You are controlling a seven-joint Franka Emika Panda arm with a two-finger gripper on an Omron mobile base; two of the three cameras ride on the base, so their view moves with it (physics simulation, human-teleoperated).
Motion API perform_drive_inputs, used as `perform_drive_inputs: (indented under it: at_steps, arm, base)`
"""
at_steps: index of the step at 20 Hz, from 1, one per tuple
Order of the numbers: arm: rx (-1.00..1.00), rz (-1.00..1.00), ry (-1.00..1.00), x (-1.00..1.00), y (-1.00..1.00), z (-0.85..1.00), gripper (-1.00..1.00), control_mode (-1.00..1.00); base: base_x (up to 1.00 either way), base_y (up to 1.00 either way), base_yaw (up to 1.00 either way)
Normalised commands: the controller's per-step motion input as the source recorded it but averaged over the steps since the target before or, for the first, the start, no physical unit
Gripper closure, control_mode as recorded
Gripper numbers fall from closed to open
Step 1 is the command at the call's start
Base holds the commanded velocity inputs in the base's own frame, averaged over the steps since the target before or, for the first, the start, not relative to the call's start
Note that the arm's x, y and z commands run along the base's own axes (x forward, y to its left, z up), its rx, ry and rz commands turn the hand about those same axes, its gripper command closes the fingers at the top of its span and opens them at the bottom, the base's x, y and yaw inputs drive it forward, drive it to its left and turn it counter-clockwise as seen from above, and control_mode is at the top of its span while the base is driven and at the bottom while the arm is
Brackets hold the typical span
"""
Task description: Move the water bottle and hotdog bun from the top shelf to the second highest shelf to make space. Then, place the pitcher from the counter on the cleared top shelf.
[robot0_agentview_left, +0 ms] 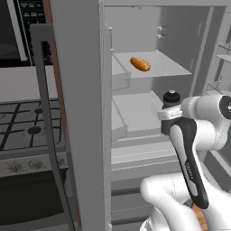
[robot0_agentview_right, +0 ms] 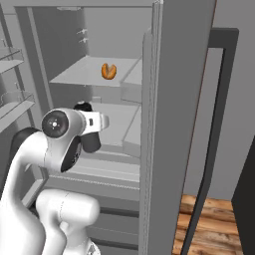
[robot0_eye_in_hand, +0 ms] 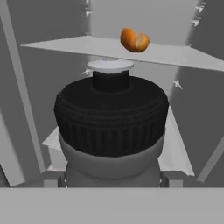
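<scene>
The water bottle (robot0_eye_in_hand: 111, 113), dark grey with a ribbed black cap, sits right against the hand camera between the fingers of my gripper (robot0_eye_in_hand: 112, 177), which is shut on it. Its cap (robot0_agentview_left: 171, 97) pokes up above the white hand (robot0_agentview_left: 170, 115), level with the second highest shelf (robot0_agentview_left: 140, 110) inside the open fridge. From the right, the cap (robot0_agentview_right: 83, 106) shows just behind the wrist (robot0_agentview_right: 92, 122). The orange-brown hotdog bun (robot0_agentview_left: 140, 64) lies alone on the top shelf (robot0_agentview_left: 167, 67), above and behind the bottle (robot0_eye_in_hand: 134, 40). The pitcher and counter are out of view.
The fridge's open grey door stands close on the left, with a black gas stove (robot0_agentview_left: 22, 122) beyond it. Shallow grey bins (robot0_agentview_left: 119, 79) sit at the shelves' left edges. Door racks (robot0_agentview_left: 223, 54) hang on the right. The open door edge (robot0_agentview_right: 164, 124) borders the compartment.
</scene>
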Motion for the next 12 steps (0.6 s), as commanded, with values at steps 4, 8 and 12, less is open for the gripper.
perform_drive_inputs:
  at_steps: [4, 8, 12]
  arm:
    - [0.01, 0.00, 0.00, 0.36, 0.00, -0.16, 1.00, -1.00]
    - [0.00, 0.00, -0.06, 0.29, 0.00, -0.29, 1.00, -1.00]
    - [0.00, 0.00, -0.05, 0.33, 0.00, -0.31, 1.00, -1.00]
  base:
    - [0.00, 0.00, 0.00]
    - [0.00, 0.00, 0.00]
    - [0.00, 0.00, 0.00]
